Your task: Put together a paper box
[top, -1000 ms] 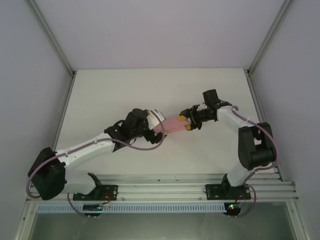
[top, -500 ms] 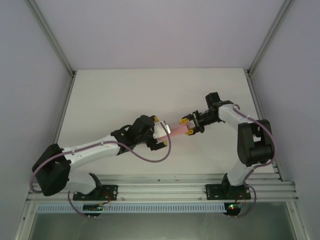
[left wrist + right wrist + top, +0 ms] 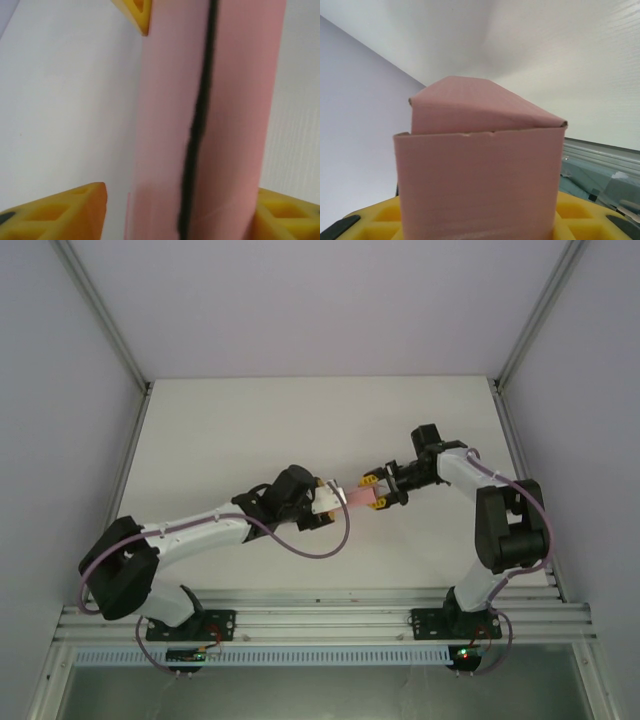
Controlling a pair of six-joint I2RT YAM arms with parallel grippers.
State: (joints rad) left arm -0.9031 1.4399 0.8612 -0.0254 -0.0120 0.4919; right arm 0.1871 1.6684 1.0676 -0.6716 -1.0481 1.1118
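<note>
Box (image 3: 357, 498), pinched at its 3 o'clock end by the right claw (image 3: 374, 492), sits inside the spread left claw (image 3: 331, 499) at 9 o'clock, which should close squarely, without crushing.

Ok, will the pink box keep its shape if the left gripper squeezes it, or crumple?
Probably crumples: the box looks like thin card, and a dark seam gapes along it in the left wrist view. Likely light: it bridges the right gripper and left gripper without visible sagging. The smooth card may slip.
</note>
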